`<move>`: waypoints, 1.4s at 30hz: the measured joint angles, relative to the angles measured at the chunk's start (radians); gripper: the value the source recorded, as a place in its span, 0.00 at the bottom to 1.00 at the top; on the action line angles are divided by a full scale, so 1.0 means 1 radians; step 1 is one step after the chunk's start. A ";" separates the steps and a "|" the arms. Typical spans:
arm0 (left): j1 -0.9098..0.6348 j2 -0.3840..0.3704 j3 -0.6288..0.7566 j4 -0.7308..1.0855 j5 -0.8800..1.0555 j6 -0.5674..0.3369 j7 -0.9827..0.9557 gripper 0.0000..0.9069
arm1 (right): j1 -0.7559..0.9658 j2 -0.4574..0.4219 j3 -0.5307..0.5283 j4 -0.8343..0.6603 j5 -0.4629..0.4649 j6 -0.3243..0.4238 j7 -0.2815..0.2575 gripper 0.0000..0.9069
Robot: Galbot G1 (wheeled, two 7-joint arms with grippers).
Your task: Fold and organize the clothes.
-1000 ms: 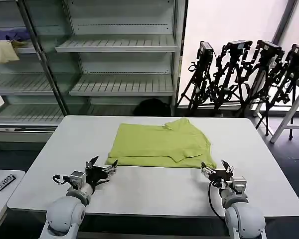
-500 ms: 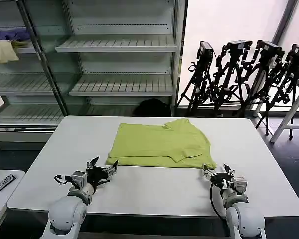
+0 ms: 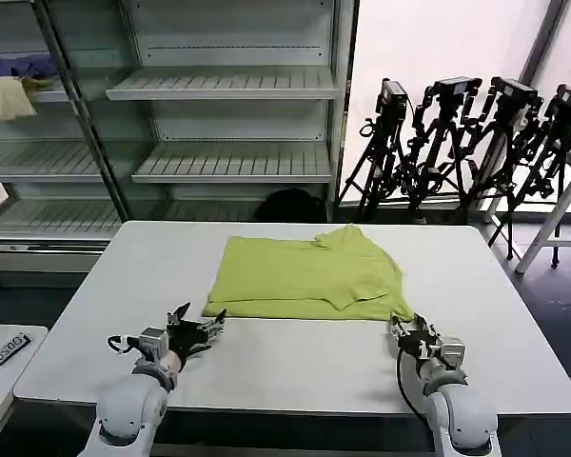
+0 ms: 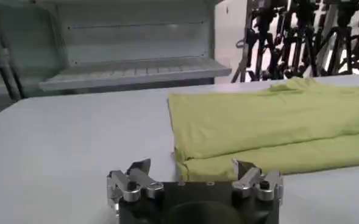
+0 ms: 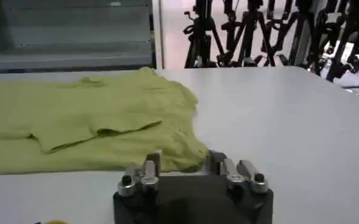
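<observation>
Half-folded T-shirt (image 3: 305, 278) lies mid-frame; left gripper (image 3: 198, 327) and right gripper (image 3: 411, 330), both spread, must pinch its near edge next.

Both end effectors (image 3: 198, 324) (image 3: 411, 332) low, open

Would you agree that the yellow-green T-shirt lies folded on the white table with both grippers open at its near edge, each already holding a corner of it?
Not quite: neither gripper holds the cloth. In the wrist views the left gripper and the right gripper have open jaws just short of the T-shirt, near its front corners. The rest stands: it lies folded on the white table.
</observation>
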 measured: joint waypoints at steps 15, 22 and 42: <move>0.003 -0.001 0.016 0.020 -0.028 0.009 0.018 0.01 | 0.004 0.003 -0.005 -0.001 -0.014 -0.001 -0.008 0.01; -0.013 -0.006 0.029 0.036 -0.015 0.013 0.008 0.00 | -0.002 0.006 -0.006 0.009 -0.014 -0.002 -0.014 0.00; 0.034 0.029 0.007 -0.029 0.009 -0.004 0.006 0.00 | -0.084 0.011 -0.033 0.106 0.014 -0.003 -0.012 0.00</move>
